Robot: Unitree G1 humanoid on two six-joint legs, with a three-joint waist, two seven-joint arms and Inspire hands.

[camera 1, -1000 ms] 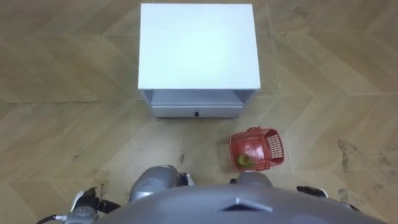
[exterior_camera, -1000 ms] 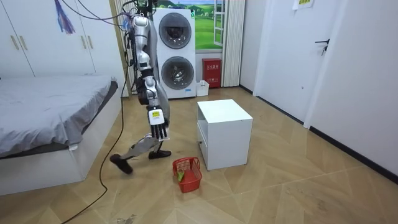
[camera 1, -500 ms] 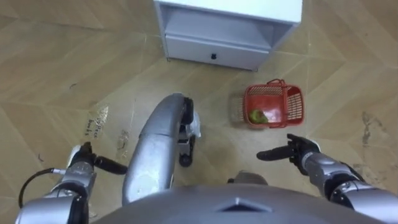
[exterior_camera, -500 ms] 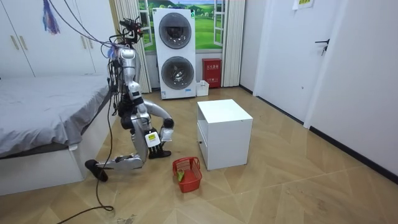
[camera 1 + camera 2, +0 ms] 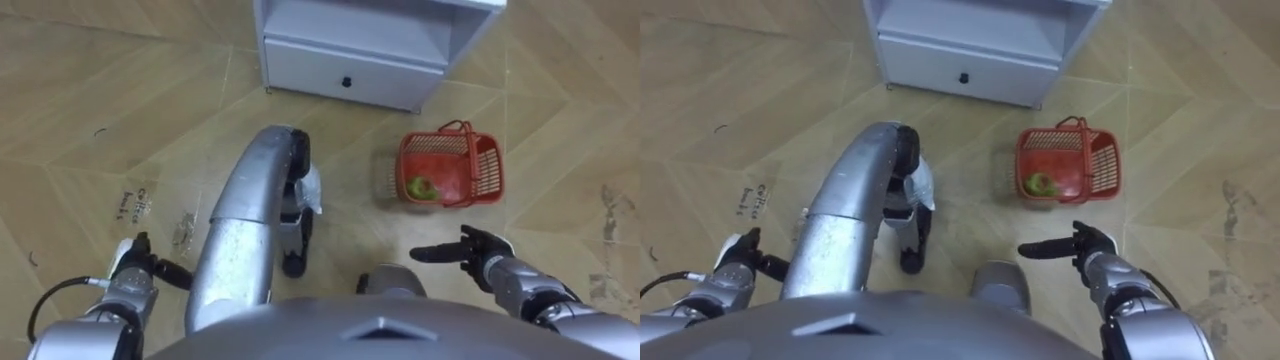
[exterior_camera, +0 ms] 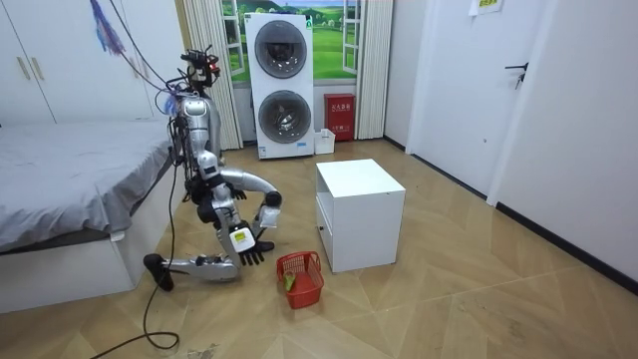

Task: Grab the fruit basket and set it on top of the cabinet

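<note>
Vs 1 sec ago the robot has gone from upright to a low kneel on the floor [image 5: 90, 110] between the bed [image 6: 80, 189] and the white cabinet [image 5: 350, 65]. The room view shows 1 knee up and the other leg stretched out behind. The eye views have dropped w/ it, so the cabinet sliding toward the top edge is the camera's move, not the cabinet's.

The fruit basket [image 5: 486, 172] hasn't shifted. It sits upright on the floor just off the cabinet's front corner, w/ a green fruit [image 5: 420, 188] inside.

Main change for the task: the right hand [image 5: 482, 256] is now out in front. Its fingers are straight and released, holding nothing, pointing down toward the floor. It hangs near the basket on the robot's side of it, but apart, no contact. Vs 0.5 sec ago it has barely closed in.

The left hand [image 5: 135, 280] is low at the robot's left, well apart from the basket. It's open.

So the crouch looks approx. done and the grasp hasn't begun. Next, the right hand prob. has to reach fwd to the rim or handle, then close.
</note>
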